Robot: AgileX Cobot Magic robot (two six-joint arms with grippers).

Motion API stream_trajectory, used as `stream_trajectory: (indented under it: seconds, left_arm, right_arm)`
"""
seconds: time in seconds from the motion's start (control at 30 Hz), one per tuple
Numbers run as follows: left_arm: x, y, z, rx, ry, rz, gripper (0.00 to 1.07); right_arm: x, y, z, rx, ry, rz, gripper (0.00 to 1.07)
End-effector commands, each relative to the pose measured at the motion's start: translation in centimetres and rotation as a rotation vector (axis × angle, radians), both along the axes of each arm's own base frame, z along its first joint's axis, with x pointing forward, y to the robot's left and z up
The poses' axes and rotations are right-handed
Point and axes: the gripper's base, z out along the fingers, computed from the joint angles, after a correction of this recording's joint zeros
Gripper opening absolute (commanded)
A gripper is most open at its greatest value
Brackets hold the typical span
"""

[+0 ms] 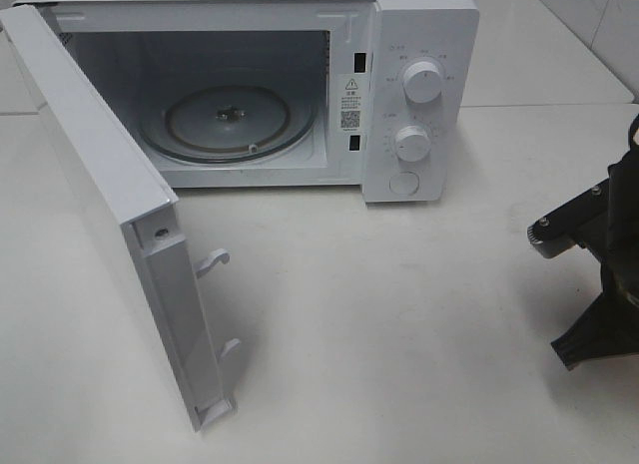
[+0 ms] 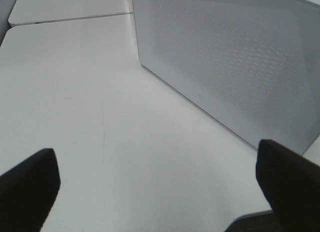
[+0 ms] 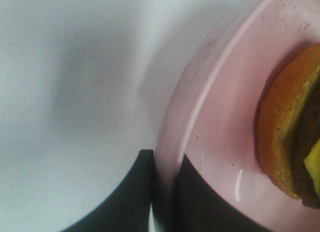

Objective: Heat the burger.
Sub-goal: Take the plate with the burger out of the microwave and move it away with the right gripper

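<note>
- The exterior high camera looks steeply down from the front at the white box-shaped microwave (image 1: 300, 85) and its open white door (image 1: 110, 215) on the pale tabletop (image 1: 399, 324).
- The left wrist camera looks low across that tabletop (image 2: 100, 117) at the door's perforated outer face (image 2: 235, 67), sharing both with the high view.
- The right wrist camera sits very close to the flat pink plate's rim (image 3: 200, 117).

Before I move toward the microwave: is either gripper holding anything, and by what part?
The right gripper is shut on the rim of the pink plate carrying the burger. The left gripper is open and holds nothing.
</note>
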Motion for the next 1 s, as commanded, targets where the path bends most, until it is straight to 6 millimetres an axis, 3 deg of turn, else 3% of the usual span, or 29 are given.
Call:
stream_trajectory:
  seconds: [0.03, 0.43, 0.6, 0.67, 0.7, 0.77, 1.0]
  left_arm:
    - [-0.2, 0.0, 0.0, -0.009, -0.028, 0.001, 1.00]
    - [-0.2, 0.0, 0.0, -0.009, -0.028, 0.001, 1.00]
    - [-0.2, 0.0, 0.0, -0.009, -0.028, 0.001, 1.00]
    - [-0.2, 0.0, 0.0, -0.009, -0.028, 0.001, 1.00]
    - [-0.2, 0.0, 0.0, -0.009, -0.028, 0.001, 1.00]
    - [-0.2, 0.0, 0.0, -0.009, -0.028, 0.001, 1.00]
    - [-0.2, 0.0, 0.0, -0.009, -0.028, 0.001, 1.00]
  right_arm:
    - [0.8, -1.0, -0.7, -0.047, 0.004, -0.028, 0.03]
    - [2.1, -2.0, -3.4, -0.075, 0.036, -0.109, 0.11]
    - [2.3, -1.9, -3.9, -0.074, 0.040, -0.121, 0.26]
    - [2.4, -1.9, -3.6, -0.088, 0.039, -0.127, 0.39]
    - [2.4, -1.9, -3.6, -0.088, 0.039, -0.127, 0.39]
    - [2.6, -1.8, -3.3, -0.101, 0.058, -0.132, 0.50]
    - [2.5, -1.2, -2.2, -0.026, 0.102, -0.101, 0.55]
